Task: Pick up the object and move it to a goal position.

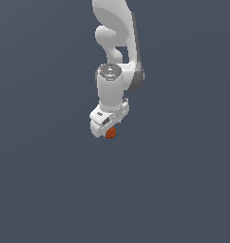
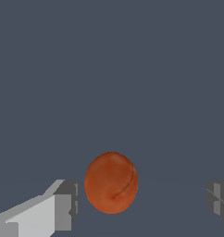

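The gripper (image 2: 141, 199) is open wide; in the wrist view one finger (image 2: 65, 203) sits just beside the ball, maybe touching it, and the other finger (image 2: 219, 201) is well apart from it, so the ball is off to one side of the gap; nothing is held yet. In the exterior view the white arm (image 1: 114, 52) hangs straight down and the gripper (image 1: 107, 124) is low, with the ball peeking out under it.

The object (image 2: 111, 182) is a little orange-red ball, a bit egg-shaped, much smaller than the gap between the fingers; it shows a thin dark curved line on one side and a soft shine on top. It seems to rest on the plain grey floor (image 2: 109, 69), between the fingers; no edges or corners of the floor show, so I cannot say where on it the ball lies; in the exterior view it (image 1: 110, 133) is near the middle of the picture. No goal mark can be seen.

I think the ball is light and firm, and its smooth round skin may be slippery; it could roll away if one finger pushes it first, and the near finger looks set to do that. The best place to hold it is across its fat middle, with a finger pad on each side; it may help to move the gripper over so the ball sits in the middle of the gap, then close slowly and gently; I cannot tell if it is soft or breakable.
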You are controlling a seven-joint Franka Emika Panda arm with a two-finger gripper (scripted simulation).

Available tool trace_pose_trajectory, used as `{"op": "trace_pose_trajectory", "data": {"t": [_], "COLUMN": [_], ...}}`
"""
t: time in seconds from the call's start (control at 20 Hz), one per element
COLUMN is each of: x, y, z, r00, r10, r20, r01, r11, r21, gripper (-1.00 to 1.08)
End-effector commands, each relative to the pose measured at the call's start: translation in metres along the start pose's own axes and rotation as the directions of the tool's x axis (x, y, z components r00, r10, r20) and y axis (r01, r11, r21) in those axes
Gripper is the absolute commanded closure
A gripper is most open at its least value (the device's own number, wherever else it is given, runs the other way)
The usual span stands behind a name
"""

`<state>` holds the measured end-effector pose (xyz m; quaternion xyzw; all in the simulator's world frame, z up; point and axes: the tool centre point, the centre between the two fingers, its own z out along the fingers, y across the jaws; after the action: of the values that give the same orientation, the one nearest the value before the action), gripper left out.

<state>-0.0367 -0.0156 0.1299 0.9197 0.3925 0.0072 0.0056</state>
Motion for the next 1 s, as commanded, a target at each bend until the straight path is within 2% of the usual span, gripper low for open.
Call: {"op": "trace_pose_trajectory", "data": {"t": [0.0,0.2,0.45,0.95], "x": [-0.004,-0.009,-0.016,-0.029], "y": [-0.001,-0.004,-0.007,-0.014], "z": [0.003,0.008,0.014,0.025], "r00": [0.998,0.985,0.955,0.850], "r10": [-0.067,-0.171,-0.298,-0.527], "r20": [0.001,0.003,0.003,0.001], "r01": [0.067,0.171,0.298,0.527], "r11": [0.998,0.985,0.955,0.850], "r21": [0.001,0.004,0.007,0.014], "gripper": [-0.92,-0.92,-0.92,-0.92]}}
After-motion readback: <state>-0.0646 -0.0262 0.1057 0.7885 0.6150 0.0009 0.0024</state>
